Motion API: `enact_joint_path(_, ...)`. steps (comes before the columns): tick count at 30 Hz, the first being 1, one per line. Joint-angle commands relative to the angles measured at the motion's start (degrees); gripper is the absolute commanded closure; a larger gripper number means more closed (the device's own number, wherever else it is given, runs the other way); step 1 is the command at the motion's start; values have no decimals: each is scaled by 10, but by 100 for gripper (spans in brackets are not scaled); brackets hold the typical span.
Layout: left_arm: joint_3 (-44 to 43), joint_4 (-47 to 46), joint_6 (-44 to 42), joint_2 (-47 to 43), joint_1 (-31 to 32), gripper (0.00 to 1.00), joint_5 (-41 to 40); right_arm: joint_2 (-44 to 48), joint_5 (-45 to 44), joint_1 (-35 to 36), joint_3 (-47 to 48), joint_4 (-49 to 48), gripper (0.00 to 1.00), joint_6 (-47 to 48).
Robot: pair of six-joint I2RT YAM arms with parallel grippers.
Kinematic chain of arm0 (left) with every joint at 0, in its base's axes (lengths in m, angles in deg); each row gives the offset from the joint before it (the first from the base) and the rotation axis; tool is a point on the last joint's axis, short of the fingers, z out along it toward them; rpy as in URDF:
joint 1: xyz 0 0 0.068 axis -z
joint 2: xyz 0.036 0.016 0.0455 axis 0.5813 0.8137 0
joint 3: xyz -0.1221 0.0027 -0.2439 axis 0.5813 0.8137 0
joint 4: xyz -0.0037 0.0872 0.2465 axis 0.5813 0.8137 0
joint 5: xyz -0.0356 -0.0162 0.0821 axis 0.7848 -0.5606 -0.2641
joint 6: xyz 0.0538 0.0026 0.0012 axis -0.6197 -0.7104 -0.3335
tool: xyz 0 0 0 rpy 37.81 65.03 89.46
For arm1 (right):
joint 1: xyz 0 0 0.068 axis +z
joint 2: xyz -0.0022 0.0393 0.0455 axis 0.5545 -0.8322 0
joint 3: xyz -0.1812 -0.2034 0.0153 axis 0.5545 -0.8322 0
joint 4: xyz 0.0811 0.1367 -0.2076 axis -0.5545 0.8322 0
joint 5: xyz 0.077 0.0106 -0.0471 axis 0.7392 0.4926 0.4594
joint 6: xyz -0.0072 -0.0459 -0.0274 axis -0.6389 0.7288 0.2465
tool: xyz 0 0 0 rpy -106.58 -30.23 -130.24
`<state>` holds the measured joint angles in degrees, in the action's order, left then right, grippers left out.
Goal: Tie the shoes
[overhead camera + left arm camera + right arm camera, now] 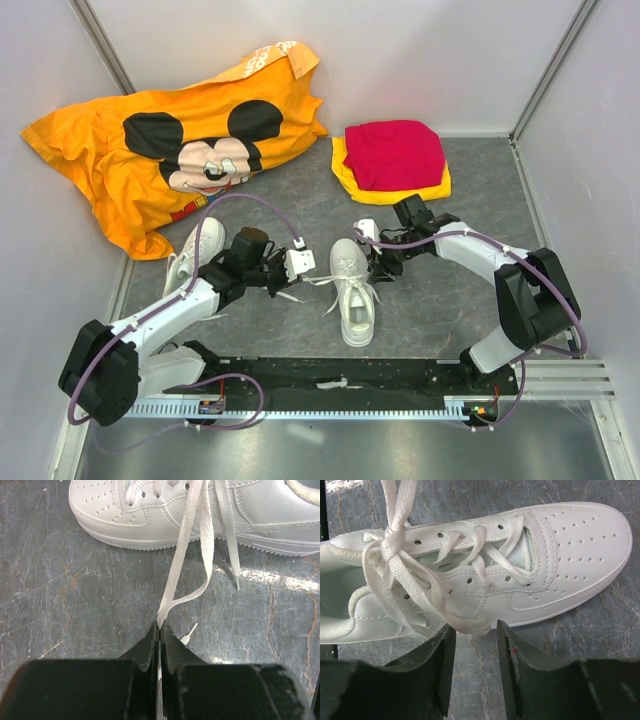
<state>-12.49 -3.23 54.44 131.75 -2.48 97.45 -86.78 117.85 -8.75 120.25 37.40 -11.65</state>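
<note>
Closest in the left wrist view, the left gripper [159, 628] has its black fingers pressed together on a flat white lace [186, 550], which climbs from the pinch to the eyelets of the middle shoe [150, 515]. That shoe lies on the grey table [450, 300] between the two arms, heel toward the arm bases. The right gripper [472, 630] sits at the shoe's other flank, its fingers parted to a narrow gap, and a soft loop [470, 625] of lace lies right at the fingertips without being clamped. Near the collar the laces bunch into a first knot [395, 535], though how tight it is cannot be told. My reading is that the bow is being formed on this shoe, with one side held and the other loop not yet taken. The next move would call for the right gripper to close on that loop, then both arms to draw apart evenly so the knot cinches without dragging the shoe. The second shoe [197, 248] lies beside the left arm, partly hidden, and the state of its laces is unclear.
</note>
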Motion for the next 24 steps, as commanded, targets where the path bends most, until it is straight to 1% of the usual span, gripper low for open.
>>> enact_joint_path(1, -23, -16, -11, 5, -5, 98, 13, -9, 17, 6, -2, -26, 61, 32)
enact_joint_path(2, -23, -17, -11, 5, -4, 99, 11, -11, 16, 6, -1, -27, 65, 33)
enact_joint_path(3, -24, -16, -12, 6, -5, 99, 10, -11, 14, 6, -1, -27, 76, 32)
enact_joint_path(4, -24, -16, -11, 6, -5, 98, 5, -12, 11, 6, 0, -26, 83, 31)
enact_joint_path(5, -24, -17, -9, 6, -5, 99, 1, -10, 8, 6, 1, -26, 98, 21)
enact_joint_path(6, -24, -18, -5, 7, -5, 99, -4, -8, -5, 6, 3, -26, 100, 13)
enact_joint_path(10, -28, -25, 29, 0, -5, 98, -39, 29, -38, 6, 3, -23, 100, -31)
enact_joint_path(11, -25, -30, 50, -4, -5, 98, -46, 36, -46, 6, 2, -22, 100, -43)
enact_joint_path(12, -25, -32, 58, -9, -5, 98, -51, 43, -52, 6, 2, -20, 100, -66)
enact_joint_path(16, -9, -57, 96, -51, -5, 98, -79, 92, -101, 6, 1, -15, 100, -122)
enact_joint_path(20, 22, -81, 100, -97, -5, 98, -83, 122, -156, 6, -2, -5, 100, -153)
enact_joint_path(24, 31, -83, 98, -120, -5, 98, -84, 137, -174, 6, 0, 23, 100, -156)
